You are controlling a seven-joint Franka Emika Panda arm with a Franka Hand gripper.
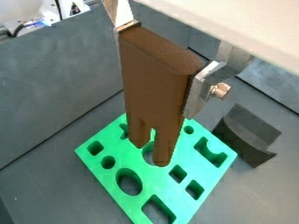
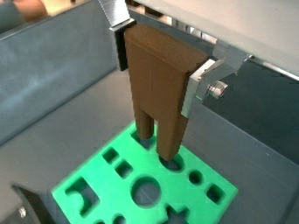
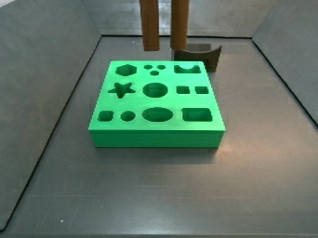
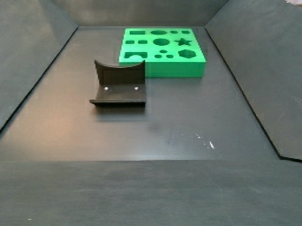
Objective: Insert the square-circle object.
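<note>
The square-circle object (image 1: 152,87) is a tall brown piece with two long legs. It hangs upright in my gripper (image 1: 163,57), whose silver fingers (image 1: 208,83) are shut on its upper block; both wrist views show this (image 2: 158,96). The leg tips are in the air, well above the green block with shaped holes (image 1: 100,147). In a side view only the two legs (image 3: 149,28) show, above the block, and the gripper is out of frame. The other side view shows the green block (image 4: 165,69) without piece or gripper.
A dark grey block with a curved notch (image 4: 118,84) stands on the floor beside the green block; it also shows in a wrist view (image 1: 251,136) and a side view (image 3: 203,58). Grey walls surround the dark floor (image 4: 154,132).
</note>
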